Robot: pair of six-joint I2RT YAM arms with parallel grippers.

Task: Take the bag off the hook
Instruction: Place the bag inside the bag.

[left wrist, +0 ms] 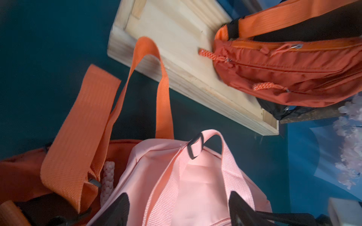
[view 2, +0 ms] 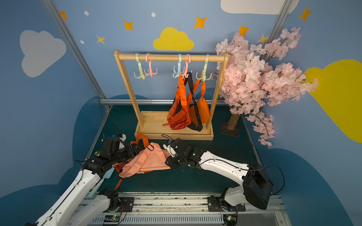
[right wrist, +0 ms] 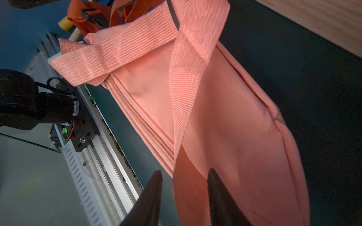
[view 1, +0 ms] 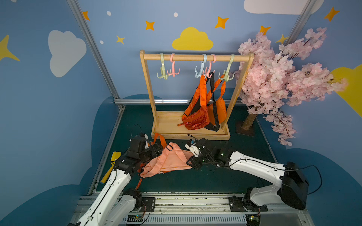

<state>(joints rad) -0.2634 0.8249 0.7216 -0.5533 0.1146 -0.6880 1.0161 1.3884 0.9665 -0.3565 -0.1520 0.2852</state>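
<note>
Lower centre, both top views: pink bag (view 1: 168, 162) lying on mat (view 1: 215, 182), off rack (view 1: 195, 58). My left gripper (left wrist: 179, 193), right gripper (right wrist: 185, 170) both parted, gripping nothing. Release step, I judge; next: lift clear without snagging strap (right wrist: 182, 88).

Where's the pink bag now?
In both top views the pink bag lies on the mat, in front of the wooden rack, between the left arm and right arm.

Pink blossom tree (view 1: 274, 78) stands on green mat (view 1: 195, 182); yellow tool (view 1: 106, 175) at left edge.
</note>
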